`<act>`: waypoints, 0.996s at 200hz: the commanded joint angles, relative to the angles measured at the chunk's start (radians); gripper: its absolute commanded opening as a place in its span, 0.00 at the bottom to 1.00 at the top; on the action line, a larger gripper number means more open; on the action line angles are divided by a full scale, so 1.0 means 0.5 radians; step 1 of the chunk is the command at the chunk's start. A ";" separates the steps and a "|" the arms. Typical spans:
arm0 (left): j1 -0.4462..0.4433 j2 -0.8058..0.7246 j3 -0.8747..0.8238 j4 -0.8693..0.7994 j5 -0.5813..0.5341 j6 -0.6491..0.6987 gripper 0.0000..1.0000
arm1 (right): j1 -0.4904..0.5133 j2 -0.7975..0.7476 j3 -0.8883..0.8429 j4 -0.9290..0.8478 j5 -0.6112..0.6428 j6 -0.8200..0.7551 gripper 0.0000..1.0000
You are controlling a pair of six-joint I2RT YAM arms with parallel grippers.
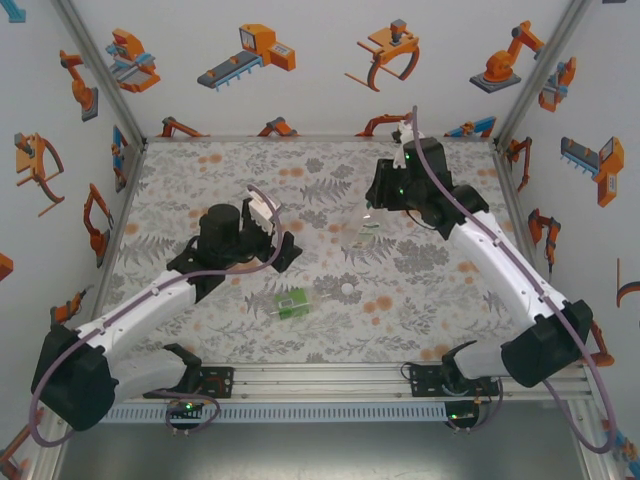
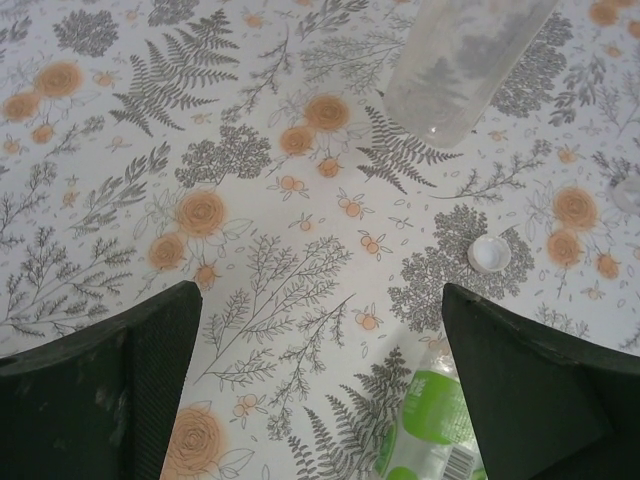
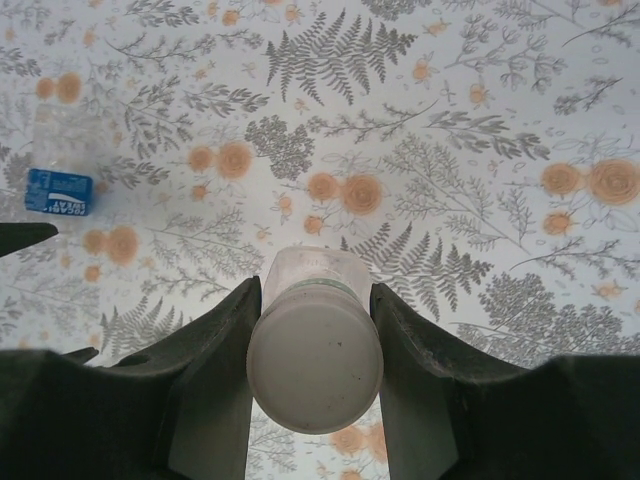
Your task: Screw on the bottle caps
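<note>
**A loose cap, a bottle that can roll, and a grip only at the top**

The loose white cap point(image 2: 488, 254) lies flat on the flowered cloth point(image 2: 250, 150). It is near the green-labelled bottle point(image 2: 430, 430), on its right side, and does not touch it. That bottle lies on its side. My left claw point(image 2: 318, 290) hangs just beyond the green-labelled bottle, spread wide, with nothing between the jaws. Farther beyond it and to the right, my right claw point(image 3: 315, 288) is clenched on the clear bottle point(image 2: 465, 60), at the round white cap point(image 3: 315, 360) on its top. I cannot tell if its base touches the cloth.

The loose cap is small and low. If I come down a little off, one finger may push it, and it may slide away or flip. The green-labelled bottle is round, so a side touch may roll it, perhaps against the cap. The clear bottle is held only at the top. If I twist there, the free body may turn together with the cap, or swing and slip out. A blue-labelled bottle point(image 3: 58, 190) lies on the cloth too, but I cannot place it against the green-labelled one.
</note>
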 commanded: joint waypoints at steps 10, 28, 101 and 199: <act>-0.001 0.071 -0.071 0.256 -0.087 -0.183 0.97 | -0.041 0.029 0.093 -0.035 0.057 -0.115 0.31; -0.017 0.086 -0.065 0.202 -0.113 -0.166 0.97 | -0.058 0.045 0.100 -0.039 0.057 -0.112 0.31; -0.041 -0.035 -0.065 0.122 -0.294 -0.096 0.97 | -0.119 0.123 0.098 -0.039 0.129 -0.256 0.30; -0.010 0.032 0.043 0.023 -0.234 -0.157 0.97 | -0.172 0.462 0.291 0.077 0.318 -0.589 0.30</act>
